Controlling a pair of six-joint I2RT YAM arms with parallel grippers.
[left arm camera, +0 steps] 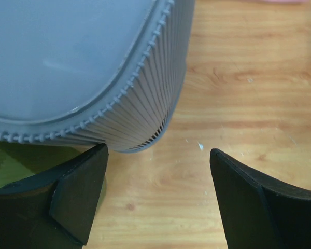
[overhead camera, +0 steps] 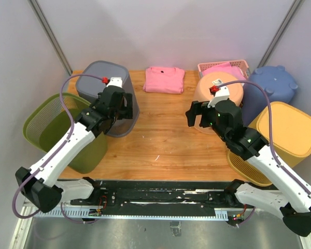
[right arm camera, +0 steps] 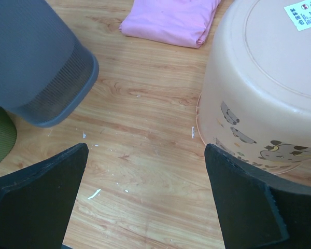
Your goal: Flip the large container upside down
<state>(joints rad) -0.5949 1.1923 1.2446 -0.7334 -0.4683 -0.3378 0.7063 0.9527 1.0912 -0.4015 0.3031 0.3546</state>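
- Jaws of my left gripper (left arm camera: 158, 151) stand apart, holding nothing; grey basket (left arm camera: 67, 52) sits upside down just ahead, left of them.
- My right gripper (right arm camera: 146, 150) gapes empty too; inverted peach tub (right arm camera: 259, 78) just beside it on the right.

Grey ribbed bin (overhead camera: 99, 78), upside down, left rear

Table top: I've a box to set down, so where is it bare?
Bare wood runs down the middle of the table, between the grey basket and the peach tub, in front of the pink cloth. Crowded on the right: blue container, yellow container. A green basket sits at the left edge.
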